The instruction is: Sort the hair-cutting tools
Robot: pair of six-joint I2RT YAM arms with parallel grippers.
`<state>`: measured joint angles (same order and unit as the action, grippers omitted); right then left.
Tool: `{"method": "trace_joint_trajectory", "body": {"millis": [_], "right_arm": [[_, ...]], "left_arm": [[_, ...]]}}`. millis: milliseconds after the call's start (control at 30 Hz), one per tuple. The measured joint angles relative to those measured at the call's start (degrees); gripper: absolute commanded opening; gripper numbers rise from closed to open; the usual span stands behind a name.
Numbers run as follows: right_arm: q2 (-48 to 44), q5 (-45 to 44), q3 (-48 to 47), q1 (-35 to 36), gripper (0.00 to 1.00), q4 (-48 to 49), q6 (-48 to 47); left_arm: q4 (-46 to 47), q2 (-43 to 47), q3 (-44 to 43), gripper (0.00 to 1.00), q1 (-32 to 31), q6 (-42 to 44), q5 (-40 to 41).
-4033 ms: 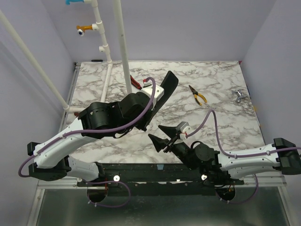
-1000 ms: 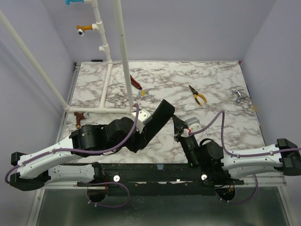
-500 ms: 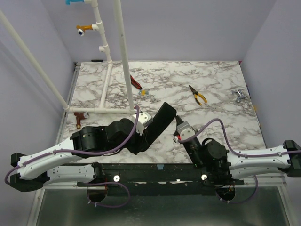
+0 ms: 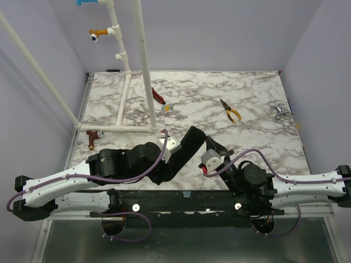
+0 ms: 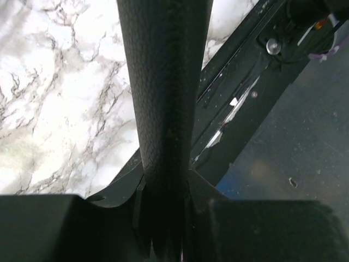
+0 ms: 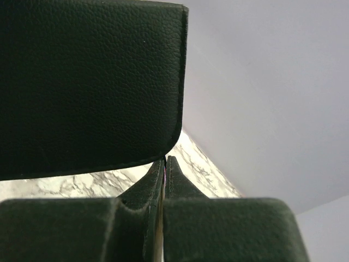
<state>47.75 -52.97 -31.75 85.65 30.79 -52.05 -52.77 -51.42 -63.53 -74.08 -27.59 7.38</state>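
Note:
My left gripper (image 4: 171,160) is shut on a flat black textured pouch (image 4: 192,141), which slants up and away over the near middle of the marble table (image 4: 252,87). In the left wrist view the pouch (image 5: 163,82) runs from my left gripper (image 5: 163,218) to the top of the frame. My right gripper (image 4: 214,144) is shut on the right end of the pouch. In the right wrist view my right gripper (image 6: 165,162) has its tips at the lower edge of the pouch (image 6: 87,82). A silver tap lies at the far right. The comb is out of view.
Yellow-handled pliers (image 4: 231,110) lie right of centre at the back, and a red-and-black-handled tool (image 4: 158,96) lies beside the white pipe frame (image 4: 143,66). A small yellow-and-blue piece (image 4: 166,108) and a brown fitting (image 4: 91,137) lie on the left.
The left arm has carried the pouch a little nearer. The right wrist has turned, and its shut fingertips now hold the pouch's edge.

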Motion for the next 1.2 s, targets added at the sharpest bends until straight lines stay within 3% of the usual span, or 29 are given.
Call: {"method": "trace_joint_trajectory", "body": {"millis": [133,400,567,833,1200], "right_arm": [[-0.3,0.8,-0.2,0.0,0.01,-5.2,-1.8],[-8.0,8.3,-5.1,0.0,0.01,-25.4,1.2],[-9.9,12.2,-7.1,0.1,0.01,-30.6,3.0],[-6.6,13.1,-7.3,-0.2,0.01,-31.5,0.9],[-5.4,12.4,-7.3,-0.2,0.01,-23.6,-7.6]], "left_arm": [[-1.9,-2.0,0.0,0.0,-0.8,0.1,0.5],[-5.7,-2.3,-2.2,0.0,-1.4,1.8,2.2],[-7.1,-1.4,-3.3,0.0,-1.8,3.3,2.2],[-9.6,-3.0,-3.3,0.0,-1.8,5.0,2.0],[-9.9,-6.3,-3.3,0.0,-1.7,8.0,1.7]]}}
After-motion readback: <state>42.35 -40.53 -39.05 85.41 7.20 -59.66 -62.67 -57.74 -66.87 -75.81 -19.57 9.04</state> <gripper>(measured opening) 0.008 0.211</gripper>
